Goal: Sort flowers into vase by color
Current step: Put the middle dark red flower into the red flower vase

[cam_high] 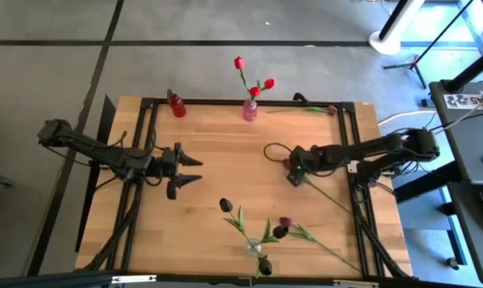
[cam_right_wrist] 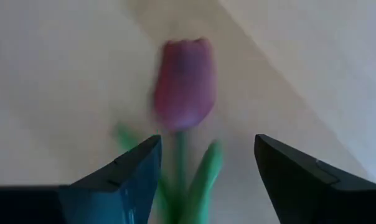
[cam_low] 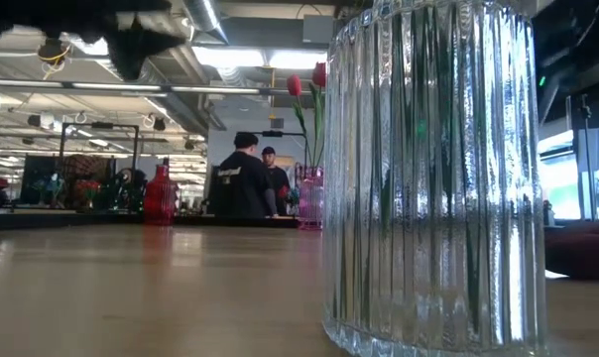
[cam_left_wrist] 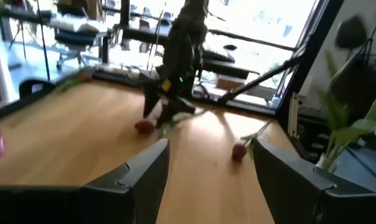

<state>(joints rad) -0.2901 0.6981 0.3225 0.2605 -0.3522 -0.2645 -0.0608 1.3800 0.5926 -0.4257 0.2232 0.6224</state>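
Note:
My right gripper (cam_high: 292,172) (cam_right_wrist: 206,143) is open over a maroon-pink tulip (cam_right_wrist: 185,84) lying on the table. Its fingers stand on either side of the green stem just below the head, and I see no touch. The stem (cam_high: 329,196) runs toward the table's near right corner. My left gripper (cam_high: 189,172) (cam_left_wrist: 210,146) hangs open over the table's left middle. Red tulips (cam_high: 253,76) stand in a pink vase (cam_high: 249,110) at the far edge. Dark tulips (cam_high: 225,206) stand in a clear vase (cam_high: 253,248) at the near edge.
An empty red vase (cam_high: 177,104) stands at the far edge. One tulip (cam_high: 309,110) lies along the far edge, and another (cam_high: 305,234) lies beside the clear vase. The ribbed clear vase (cam_low: 428,178) fills the low view. People (cam_low: 245,178) stand in the room beyond the table.

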